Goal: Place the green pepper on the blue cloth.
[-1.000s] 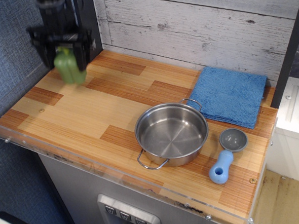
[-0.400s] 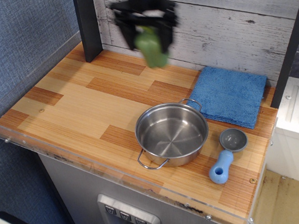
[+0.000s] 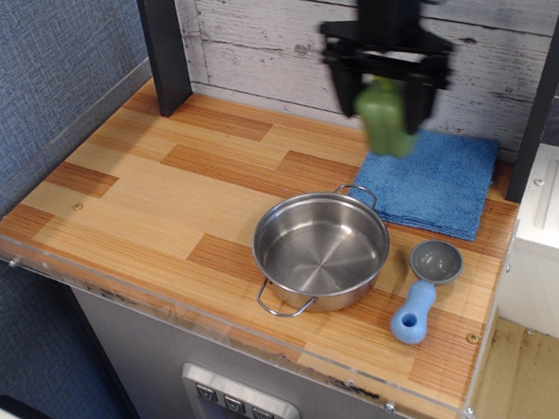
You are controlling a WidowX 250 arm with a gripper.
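My gripper [image 3: 384, 94] is shut on the green pepper [image 3: 386, 117], a light-green lobed toy that hangs between the black fingers, blurred by motion. It is held in the air over the left part of the blue cloth [image 3: 439, 183], a folded fuzzy blue towel lying flat at the back right of the wooden counter. The pepper is above the cloth and does not touch it. The pepper's stem shows between the gripper's fingers.
A steel pot [image 3: 321, 251] with two handles stands in front of the cloth. A grey scoop with a blue handle [image 3: 421, 296] lies at the right of the pot. A dark post [image 3: 163, 48] stands at the back left. A clear guard [image 3: 172, 311] lines the counter's front edge.
My gripper has carried the green pepper from the far left of the counter, past the back middle, rightward to above the blue cloth. Pot, scoop and cloth have not moved.
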